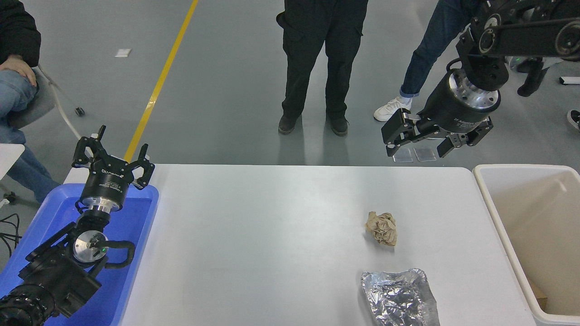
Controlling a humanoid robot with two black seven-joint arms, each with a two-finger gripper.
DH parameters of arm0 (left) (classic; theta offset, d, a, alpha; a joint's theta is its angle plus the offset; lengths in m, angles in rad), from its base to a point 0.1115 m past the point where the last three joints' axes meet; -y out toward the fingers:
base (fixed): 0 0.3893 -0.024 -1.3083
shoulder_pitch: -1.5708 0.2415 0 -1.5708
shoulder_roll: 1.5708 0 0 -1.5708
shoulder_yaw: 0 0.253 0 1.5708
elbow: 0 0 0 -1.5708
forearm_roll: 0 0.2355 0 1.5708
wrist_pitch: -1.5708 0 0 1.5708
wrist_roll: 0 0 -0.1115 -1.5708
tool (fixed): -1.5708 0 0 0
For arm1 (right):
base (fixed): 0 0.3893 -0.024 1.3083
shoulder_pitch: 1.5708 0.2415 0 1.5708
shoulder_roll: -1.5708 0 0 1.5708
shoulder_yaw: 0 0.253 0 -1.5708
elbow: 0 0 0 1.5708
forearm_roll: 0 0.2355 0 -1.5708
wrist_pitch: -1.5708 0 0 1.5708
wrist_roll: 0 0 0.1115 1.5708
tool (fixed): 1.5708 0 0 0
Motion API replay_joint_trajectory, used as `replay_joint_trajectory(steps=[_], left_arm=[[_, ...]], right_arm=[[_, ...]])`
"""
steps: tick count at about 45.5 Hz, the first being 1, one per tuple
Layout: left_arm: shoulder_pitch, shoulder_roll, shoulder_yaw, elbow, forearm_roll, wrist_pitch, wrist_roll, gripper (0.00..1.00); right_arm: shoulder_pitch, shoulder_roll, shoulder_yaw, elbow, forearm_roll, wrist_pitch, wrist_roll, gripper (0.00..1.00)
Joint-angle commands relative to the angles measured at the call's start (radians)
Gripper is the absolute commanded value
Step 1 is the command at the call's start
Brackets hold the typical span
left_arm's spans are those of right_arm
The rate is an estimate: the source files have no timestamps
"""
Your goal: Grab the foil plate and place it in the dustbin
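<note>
The foil plate [399,298], crinkled shiny silver, lies on the white table [272,235] near the front edge, right of centre. The dustbin [502,226], cream-white with a thick rim and a beige inside, stands against the table's right side. My right gripper [418,147] hangs high above the table's far right edge, open and holding nothing, well away from the foil plate. At the lower left my left gripper [112,156] is parked open above the blue tray.
A crumpled tan paper ball [382,227] sits on the table just beyond the foil plate. A blue plastic tray [131,217] lies at the table's left end. People stand past the far edge, and one sits at the left.
</note>
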Motion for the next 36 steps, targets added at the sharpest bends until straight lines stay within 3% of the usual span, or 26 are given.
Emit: replay_joint_trajectory(steps=[1, 36], left_arm=[[0.000, 0.000, 0.000, 0.000, 0.000, 0.000, 0.000, 0.98], [0.000, 0.000, 0.000, 0.000, -0.001, 0.001, 0.000, 0.98]], right_arm=[[0.006, -0.006, 0.000, 0.000, 0.000, 0.000, 0.000, 1.00], [0.020, -0.013, 0.002, 0.000, 0.000, 0.000, 0.000, 1.00]])
